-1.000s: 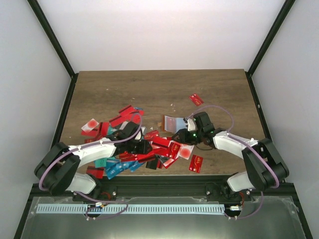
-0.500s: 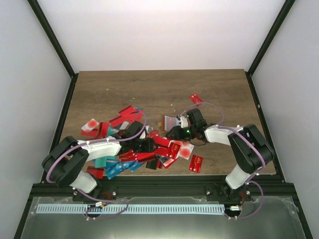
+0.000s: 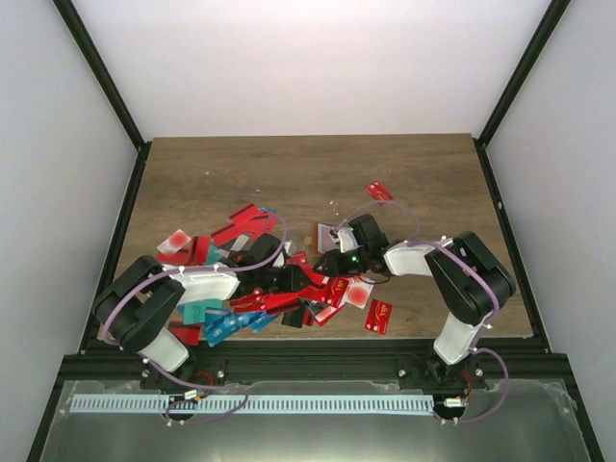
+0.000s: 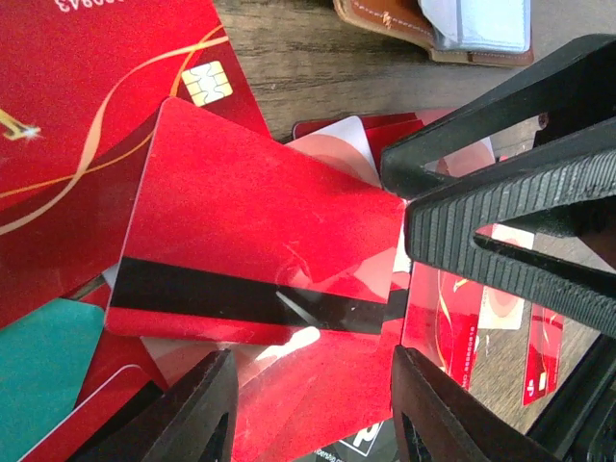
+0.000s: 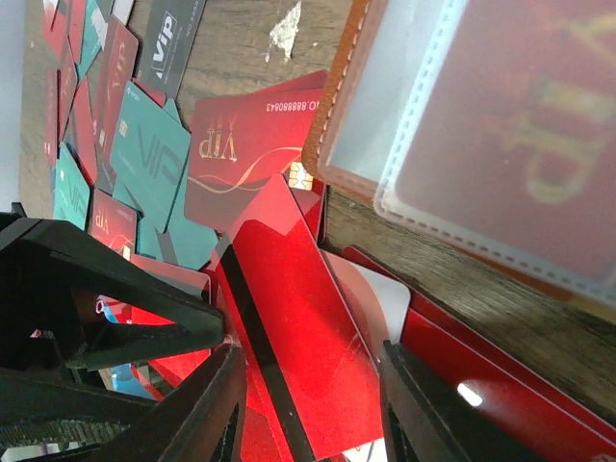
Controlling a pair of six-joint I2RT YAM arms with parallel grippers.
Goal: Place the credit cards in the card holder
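Card (image 5: 289, 366) lengthwise between right fingers (image 5: 423, 414), grasp impossible to tell; holder (image 5: 335, 96) upper right of frame, just past far end. Left fingers (image 4: 192, 423) parted, at stripe edge.

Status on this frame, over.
Left gripper open over loose credit cards. Right gripper straddling striped red card, grip unclear. Card holder open, just beyond.

Bare far table (image 3: 289, 164), near centre crowded, credit cards (image 3: 245, 219) (overlapping heap)
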